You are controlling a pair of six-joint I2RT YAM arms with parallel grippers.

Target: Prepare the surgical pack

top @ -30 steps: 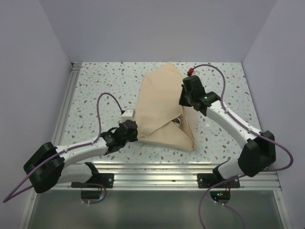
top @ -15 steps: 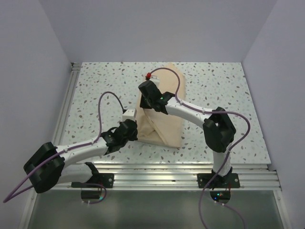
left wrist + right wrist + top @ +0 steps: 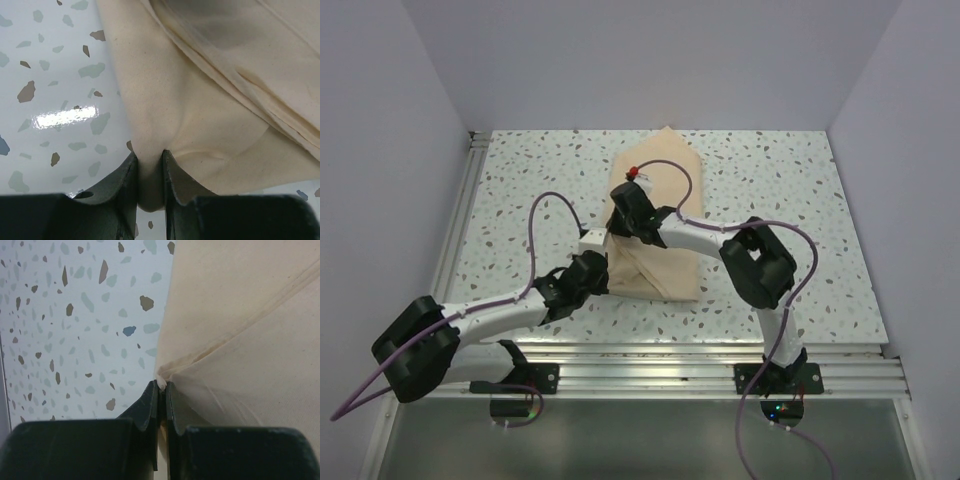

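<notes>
The tan cloth [image 3: 655, 215] lies folded into a narrow bundle on the speckled table, from the back middle toward the front. My left gripper [image 3: 600, 278] is shut on the cloth's near left corner [image 3: 150, 172], which bulges between the fingers. My right gripper [image 3: 617, 215] reaches across the bundle and is shut on a thin cloth edge [image 3: 161, 385] at the bundle's left side. The steel tray, sachets and instruments are hidden under the cloth.
The speckled table [image 3: 520, 190] extends left and right of the bundle. A metal rail [image 3: 650, 365] runs along the near edge by the arm bases. Purple cables [image 3: 545, 205] loop above both arms. Grey walls enclose the back and sides.
My right gripper has swept from the cloth's right side to its left side, pulling the right flap over. The bundle has grown narrower. My left gripper has stayed in place on its corner.
</notes>
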